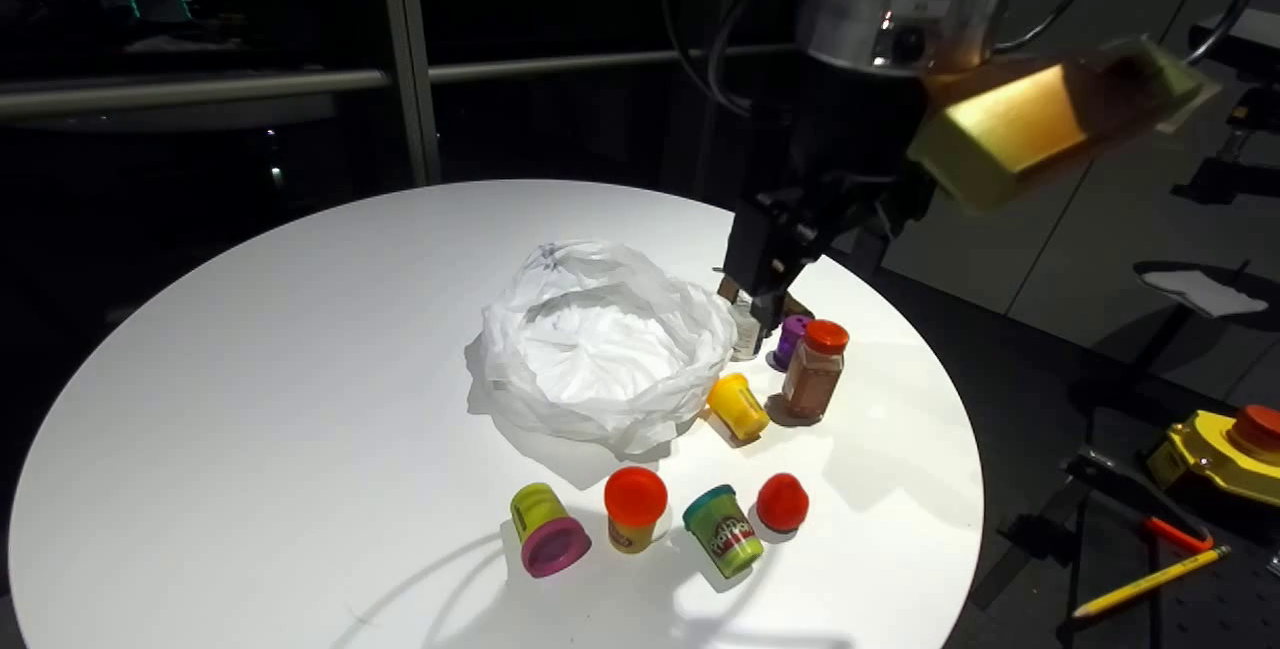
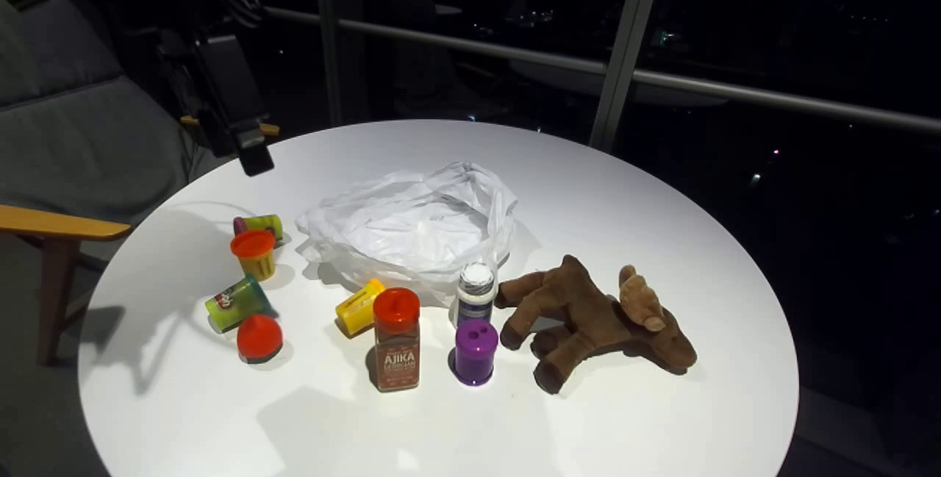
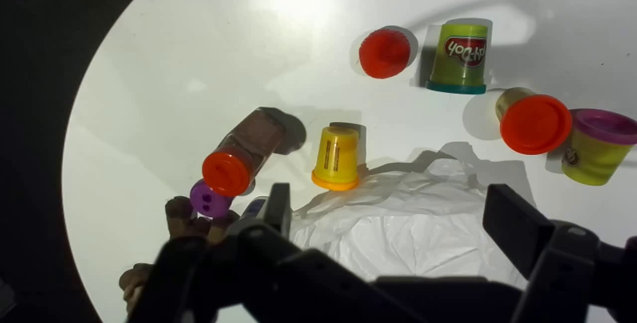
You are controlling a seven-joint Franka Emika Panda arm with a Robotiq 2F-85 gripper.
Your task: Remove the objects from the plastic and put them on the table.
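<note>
The gripper stands wide, its 2 jaws empty. The moose is probably soft and light; best hold is its body.

The crinkly bag is thin, shiny plastic. Under it, the table is smooth. Near the bag, the toy moose looks like soft cloth. Well apart from it, the chair has cloth and wood.

- Both exterior views: obliquely down across round white table, from different sides, toward window frames.
- Wrist view: nearer, steeply down.
- All share plastic bag.
</note>
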